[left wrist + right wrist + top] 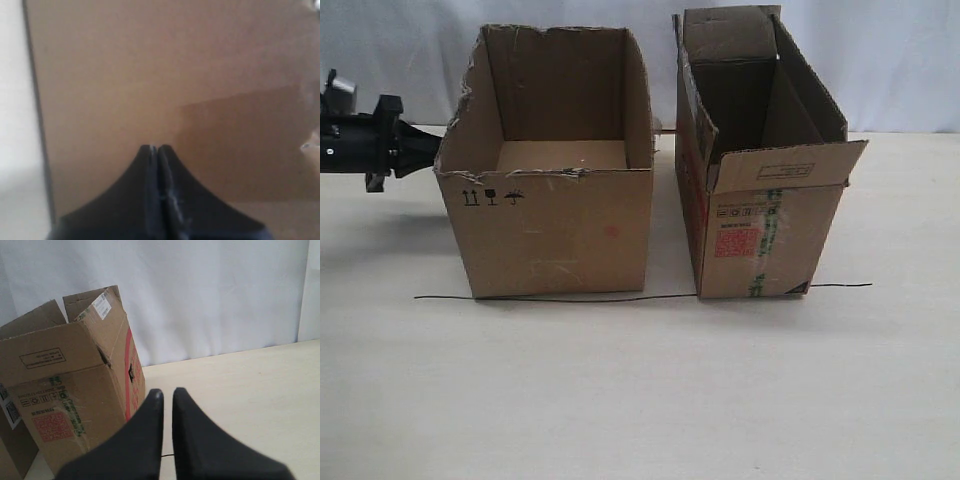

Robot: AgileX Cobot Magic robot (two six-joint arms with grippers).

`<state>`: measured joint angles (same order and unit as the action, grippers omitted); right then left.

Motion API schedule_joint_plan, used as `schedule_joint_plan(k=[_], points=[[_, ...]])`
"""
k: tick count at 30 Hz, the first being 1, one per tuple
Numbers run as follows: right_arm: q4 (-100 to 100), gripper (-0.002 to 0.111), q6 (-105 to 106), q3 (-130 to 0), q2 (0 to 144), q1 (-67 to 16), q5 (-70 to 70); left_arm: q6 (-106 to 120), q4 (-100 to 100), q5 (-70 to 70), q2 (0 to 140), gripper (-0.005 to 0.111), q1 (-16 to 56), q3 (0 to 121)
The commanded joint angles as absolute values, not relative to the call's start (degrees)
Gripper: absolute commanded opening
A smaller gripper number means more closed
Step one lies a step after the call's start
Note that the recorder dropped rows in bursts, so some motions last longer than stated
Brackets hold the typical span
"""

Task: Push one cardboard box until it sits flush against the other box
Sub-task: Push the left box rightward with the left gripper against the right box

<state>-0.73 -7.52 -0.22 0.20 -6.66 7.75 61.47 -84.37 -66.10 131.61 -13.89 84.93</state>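
Your left gripper (154,149), arm held level and fingers pressed together, points straight at the cardboard box (560,230), whose plain side wall stands just ahead of the tips; actual contact cannot be told. Beyond that box's far wall, a narrow strip of bare table (640,400) separates it from the other box (760,240), both front edges along a thin black line (660,296). Your right gripper (167,392), fingers drawn almost together on nothing, hangs beside the other box, open tabletop beyond.
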Motion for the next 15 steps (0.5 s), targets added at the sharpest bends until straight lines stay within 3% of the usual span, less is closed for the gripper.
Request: schedule_joint_plan(k=[1,9,15], points=[[-0.87,0.005,-7.03,0.00,0.00,-6.85,7.34,61.48,-88.46,-65.15,131.67,0.000,-11.31,85.48],[-0.87,0.005,-7.03,0.00,0.00,-6.85,7.34,61.84,-89.73,-62.29,132.03,0.000,-9.68,85.62],[-0.87,0.005,-7.03,0.00,0.00,-6.85,7.34,60.94,-89.63,-68.35,135.81,0.000,-8.58,89.76]])
